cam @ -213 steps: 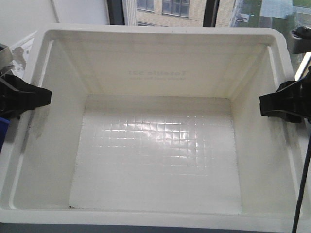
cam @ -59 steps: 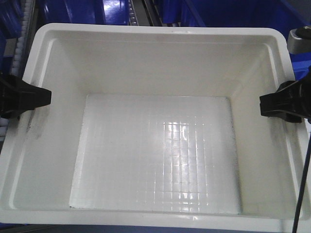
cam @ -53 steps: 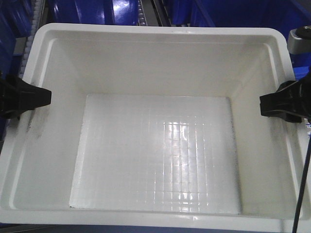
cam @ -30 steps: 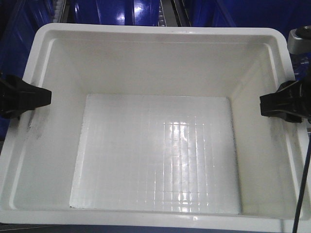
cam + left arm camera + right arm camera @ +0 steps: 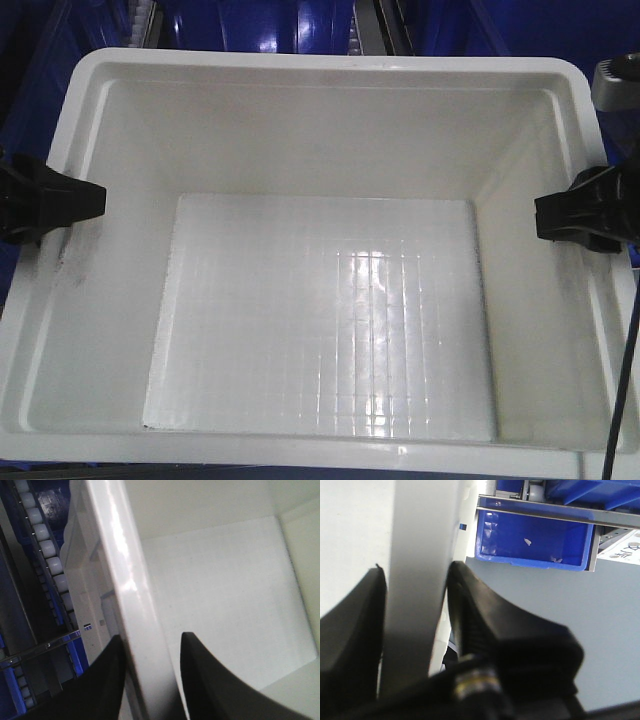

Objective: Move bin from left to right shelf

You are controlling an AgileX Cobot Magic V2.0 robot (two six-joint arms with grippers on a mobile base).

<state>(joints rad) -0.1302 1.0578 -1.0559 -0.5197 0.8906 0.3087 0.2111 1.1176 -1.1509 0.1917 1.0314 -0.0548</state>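
Empty bin (image 5: 320, 66) rigid, probably light, glossy-slick; left gripper (image 5: 150, 675) and right gripper (image 5: 415, 625) clamped astride opposite side rims, the sensible hold.

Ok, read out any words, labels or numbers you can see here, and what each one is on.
Nothing can be read.
White label beside the blue crate, right wrist view: marks too blurred to read.
Small dark sticker on the bin's outer wall, left wrist view: too small to read.
Front view, the bin's inner walls: no print visible.
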